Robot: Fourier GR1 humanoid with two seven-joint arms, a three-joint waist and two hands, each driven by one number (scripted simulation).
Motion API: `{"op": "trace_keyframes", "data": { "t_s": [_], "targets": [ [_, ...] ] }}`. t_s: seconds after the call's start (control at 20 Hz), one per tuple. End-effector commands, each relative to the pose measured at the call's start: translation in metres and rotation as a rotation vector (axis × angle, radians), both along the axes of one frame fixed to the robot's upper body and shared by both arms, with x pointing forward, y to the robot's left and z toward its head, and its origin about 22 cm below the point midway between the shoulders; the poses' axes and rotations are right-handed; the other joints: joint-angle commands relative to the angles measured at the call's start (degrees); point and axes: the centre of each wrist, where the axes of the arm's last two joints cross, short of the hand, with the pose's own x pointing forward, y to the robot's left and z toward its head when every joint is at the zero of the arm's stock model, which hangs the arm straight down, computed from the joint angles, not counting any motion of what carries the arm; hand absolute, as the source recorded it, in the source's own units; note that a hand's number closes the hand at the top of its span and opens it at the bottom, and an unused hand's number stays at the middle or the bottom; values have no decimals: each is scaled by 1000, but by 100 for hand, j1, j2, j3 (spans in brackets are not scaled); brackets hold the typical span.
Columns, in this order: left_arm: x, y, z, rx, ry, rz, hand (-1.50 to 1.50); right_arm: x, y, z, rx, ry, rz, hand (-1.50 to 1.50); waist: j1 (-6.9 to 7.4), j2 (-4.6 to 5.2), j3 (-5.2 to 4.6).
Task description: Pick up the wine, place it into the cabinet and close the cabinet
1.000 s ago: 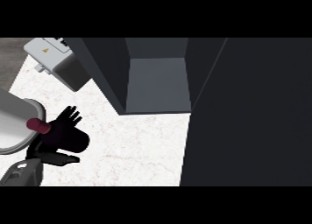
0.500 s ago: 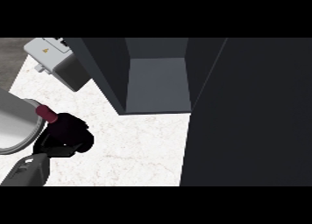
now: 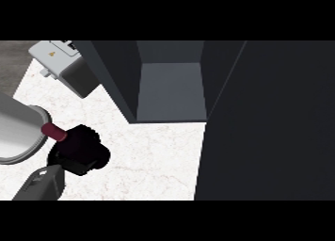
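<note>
Your left hand [image 3: 81, 151] sits low at the left of the view, its black fingers curled round the wine [image 3: 53, 131], so most of the bottle is hidden. Only the dark red neck shows, sticking out up and to the left. That neck meets the rim of a grey metal basin [image 3: 11, 136] at the left edge. Under the hand lies the white marbled desk [image 3: 153, 157]. Further up, well apart from the wine, you see the cabinet [image 3: 171, 89] with its grey compartment open. A pale boxy appliance [image 3: 62, 68] stands to its left, and a broad dark panel [image 3: 281, 122] fills the right.
</note>
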Motion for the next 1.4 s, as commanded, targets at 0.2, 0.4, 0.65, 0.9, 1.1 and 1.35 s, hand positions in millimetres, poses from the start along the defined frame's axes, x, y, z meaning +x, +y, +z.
{"op": "trace_keyframes", "data": {
  "t_s": [0.2, 0.4, 0.65, 0.9, 1.1, 1.35],
  "targets": [
    [-32, -29, -30, -154, -76, 457, 150, -11, -15, -5, 7, -2, 2, -150, 94, -31, 15],
    [-23, -37, -20, -177, -154, 432, 150, 2, 6, -2, -1, 2, -15, -150, 148, -37, 9],
    [-11, -67, -10, -182, -125, 368, 150, -15, -9, 16, 2, -8, 10, -150, 128, -38, 8],
    [-10, -87, 20, -167, -175, 292, 150, -14, -16, -6, 13, 8, -3, -150, 140, -56, 17],
    [-22, -118, 34, -188, -150, 241, 150, -2, -24, -5, 23, 18, -21, -150, 135, -45, 14],
    [-32, -161, 44, -164, -115, 233, 150, -20, -14, 7, 13, 14, 13, -150, 93, -39, 8]
  ]
}}
